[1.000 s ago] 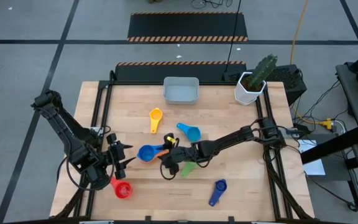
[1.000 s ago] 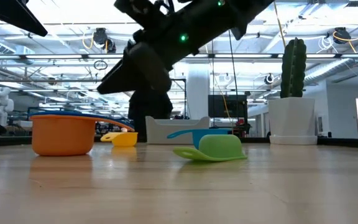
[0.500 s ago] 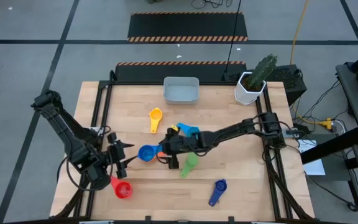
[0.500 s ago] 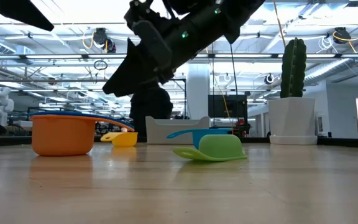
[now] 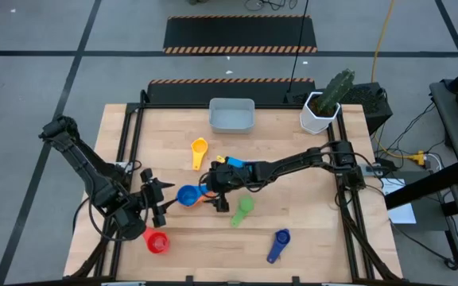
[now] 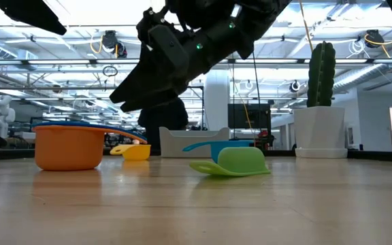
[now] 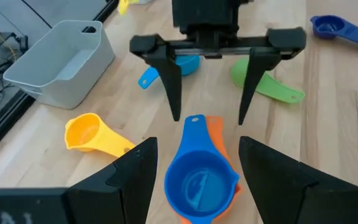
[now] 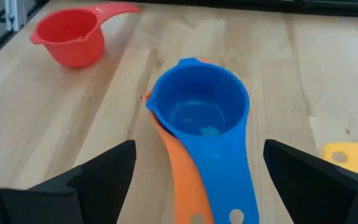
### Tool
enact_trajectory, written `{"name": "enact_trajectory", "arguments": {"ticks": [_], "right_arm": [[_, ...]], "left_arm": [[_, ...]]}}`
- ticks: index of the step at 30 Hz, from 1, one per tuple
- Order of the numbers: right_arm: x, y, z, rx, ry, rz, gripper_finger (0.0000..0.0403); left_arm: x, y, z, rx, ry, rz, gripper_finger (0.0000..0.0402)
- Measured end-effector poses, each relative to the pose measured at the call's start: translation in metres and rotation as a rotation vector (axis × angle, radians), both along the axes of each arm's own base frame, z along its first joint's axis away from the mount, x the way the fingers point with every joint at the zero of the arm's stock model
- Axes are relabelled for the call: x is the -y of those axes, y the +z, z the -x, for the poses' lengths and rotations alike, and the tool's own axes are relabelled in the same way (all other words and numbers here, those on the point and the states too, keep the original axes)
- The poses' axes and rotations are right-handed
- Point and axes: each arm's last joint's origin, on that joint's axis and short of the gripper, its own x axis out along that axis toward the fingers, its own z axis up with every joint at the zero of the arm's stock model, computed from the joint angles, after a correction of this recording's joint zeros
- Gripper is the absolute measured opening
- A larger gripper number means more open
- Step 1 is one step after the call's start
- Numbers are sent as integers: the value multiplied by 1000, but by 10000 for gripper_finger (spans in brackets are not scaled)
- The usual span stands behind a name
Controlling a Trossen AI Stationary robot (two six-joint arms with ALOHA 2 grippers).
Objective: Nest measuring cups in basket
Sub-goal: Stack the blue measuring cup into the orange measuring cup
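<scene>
Blue cup [image 5: 186, 195] is seen nested in the orange cup [image 7: 219, 140] near the middle of the wooden table [image 5: 316, 238], the two handles lying side by side. The right gripper [image 5: 214, 195] is held just above those handles, its fingers [image 7: 169, 81] spread wide, one to each side, nothing gripped. The left gripper [image 5: 154, 202] is placed just beside the blue cup's bowl, facing it, fingers [image 7: 126, 177] partly open and empty. The red cup [image 5: 157, 241] is noted near the table's front edge, close to the left arm. The green cup [image 5: 243, 209] lies overturned just beside the right gripper. The yellow cup [image 5: 199, 149] and light blue cup [image 5: 243, 168] are found between the centre and the basket [image 5: 231, 116], which stands at the far edge. The dark blue cup [image 5: 278, 243] lies apart, toward the front.
</scene>
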Motion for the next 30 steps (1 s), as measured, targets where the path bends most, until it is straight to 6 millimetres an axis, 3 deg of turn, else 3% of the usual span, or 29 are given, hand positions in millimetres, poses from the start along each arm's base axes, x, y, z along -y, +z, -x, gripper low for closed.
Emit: {"name": "enact_trajectory", "arguments": {"ticks": [11, 20, 25, 30], "right_arm": [[14, -7, -3, -9, -8, -45, 373], [14, -16, -7, 11, -7, -43, 373], [14, -33, -9, -35, 1, -64, 373], [14, -32, -8, -44, -2, -68, 372]], "left_arm": [[2, -1, 1, -13, 6, 61, 230], [2, -1, 1, -17, 1, 53, 230], [2, -1, 1, -23, -10, 38, 230], [2, -1, 1, -28, -22, 16, 230]]}}
